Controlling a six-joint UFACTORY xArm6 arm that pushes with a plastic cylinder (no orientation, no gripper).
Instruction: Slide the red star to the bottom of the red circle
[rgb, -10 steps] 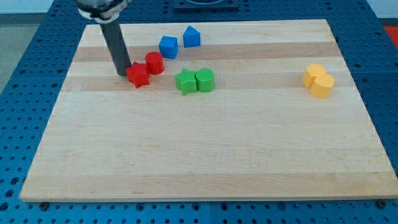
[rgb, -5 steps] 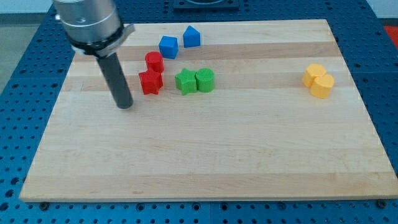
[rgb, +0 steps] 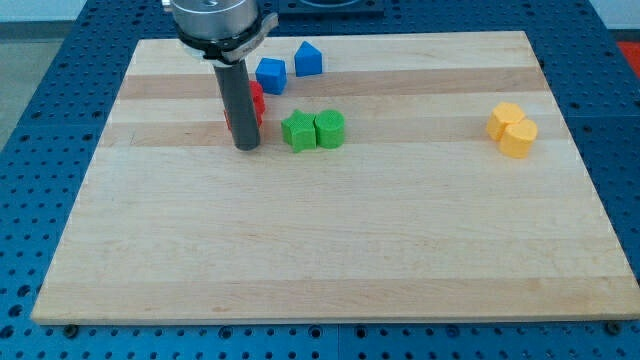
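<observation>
My tip (rgb: 246, 146) rests on the board left of centre, just below the two red blocks. The rod covers most of both. The red star (rgb: 258, 122) shows only as a sliver at each edge of the rod, directly under the red circle (rgb: 257, 96), which also shows only as a sliver. The two red blocks appear to touch. The tip sits at the star's lower edge, to the left of the green star (rgb: 297, 131).
A green star and a green block (rgb: 329, 129) sit side by side right of the tip. A blue block (rgb: 270, 75) and a blue pointed block (rgb: 308, 59) lie near the view's top. Two yellow blocks (rgb: 512, 130) lie at the right.
The red star slid right and down to sit under the red circle. My tip swung down to the left, then moved right to stand just below the red star.
</observation>
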